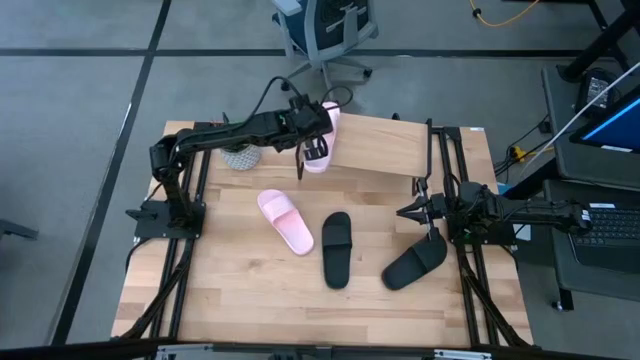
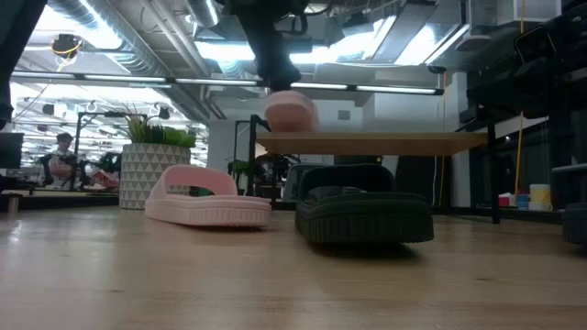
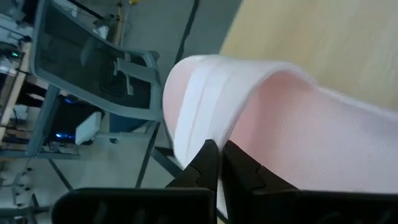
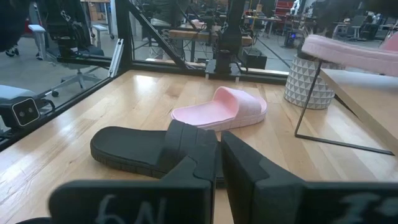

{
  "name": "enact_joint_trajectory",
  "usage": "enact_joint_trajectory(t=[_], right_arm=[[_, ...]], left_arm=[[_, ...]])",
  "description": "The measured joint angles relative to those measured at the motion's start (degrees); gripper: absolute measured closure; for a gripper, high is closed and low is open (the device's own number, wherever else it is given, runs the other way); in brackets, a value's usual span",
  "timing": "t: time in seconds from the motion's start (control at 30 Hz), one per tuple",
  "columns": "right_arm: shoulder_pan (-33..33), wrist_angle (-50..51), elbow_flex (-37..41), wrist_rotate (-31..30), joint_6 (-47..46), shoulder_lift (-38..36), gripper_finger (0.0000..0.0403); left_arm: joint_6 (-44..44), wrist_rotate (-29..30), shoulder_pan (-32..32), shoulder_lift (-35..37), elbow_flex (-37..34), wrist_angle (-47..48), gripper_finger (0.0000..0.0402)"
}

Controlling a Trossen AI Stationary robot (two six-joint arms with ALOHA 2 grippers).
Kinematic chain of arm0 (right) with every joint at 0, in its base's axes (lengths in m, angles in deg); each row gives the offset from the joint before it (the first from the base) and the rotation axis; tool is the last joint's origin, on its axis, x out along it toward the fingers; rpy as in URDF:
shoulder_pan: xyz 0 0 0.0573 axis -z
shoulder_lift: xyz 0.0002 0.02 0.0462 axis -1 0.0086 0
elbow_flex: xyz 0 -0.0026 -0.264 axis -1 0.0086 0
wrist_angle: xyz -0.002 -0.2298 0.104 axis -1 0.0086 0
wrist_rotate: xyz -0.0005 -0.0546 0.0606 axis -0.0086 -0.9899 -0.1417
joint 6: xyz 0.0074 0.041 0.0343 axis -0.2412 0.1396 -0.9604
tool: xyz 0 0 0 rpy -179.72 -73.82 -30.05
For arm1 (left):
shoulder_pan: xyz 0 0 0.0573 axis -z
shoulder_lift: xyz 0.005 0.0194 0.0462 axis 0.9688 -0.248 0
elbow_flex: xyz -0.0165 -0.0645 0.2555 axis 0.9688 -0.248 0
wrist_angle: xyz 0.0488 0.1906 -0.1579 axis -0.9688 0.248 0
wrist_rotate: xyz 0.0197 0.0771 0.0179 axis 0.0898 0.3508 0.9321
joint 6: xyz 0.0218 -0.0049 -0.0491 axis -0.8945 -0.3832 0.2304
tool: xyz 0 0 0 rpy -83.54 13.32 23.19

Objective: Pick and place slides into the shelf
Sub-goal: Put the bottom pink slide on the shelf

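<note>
The wooden surface [image 1: 250, 290] sits on a grey floor, with an office chair [image 1: 325, 30] just past its far edge and an open workshop behind. From where I drive this, I judge the task only just begun: no slide is clearly set down on the shelf [image 1: 385, 150] yet.

My left tool [image 1: 318, 128] is over the left end of the shelf's pale plank top, near the far edge of the surface. Its fingers are pinched shut on the edge of a pink slide [image 1: 322, 140]; the left wrist view shows the two dark tips together on the strap's rim. In the low view that slide sits just above the plank, and I cannot tell whether it touches the wood. I read this as the placing step of the first slide.

Three remain on the surface: a second pink slide [image 1: 286, 220] near the middle, a black slide [image 1: 337, 248] just beside it, and another black slide [image 1: 414, 265] toward the right edge.

My right tool [image 1: 432, 212] waits at the right edge, nearly shut, holding nothing.

The slides are open-toe sandals with one wide strap and a thick ribbed sole; the pink pair is pale and smooth, the black pair matte.
</note>
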Motion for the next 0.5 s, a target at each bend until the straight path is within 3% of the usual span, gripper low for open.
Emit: enact_joint_trajectory(t=[0.5], right_arm=[[0.00, 0.30, 0.00, -0.01, 0.04, -0.01, 0.0377]], left_arm=[[-0.53, -0.07, -0.08, -0.02, -0.04, -0.11, 0.0401]])
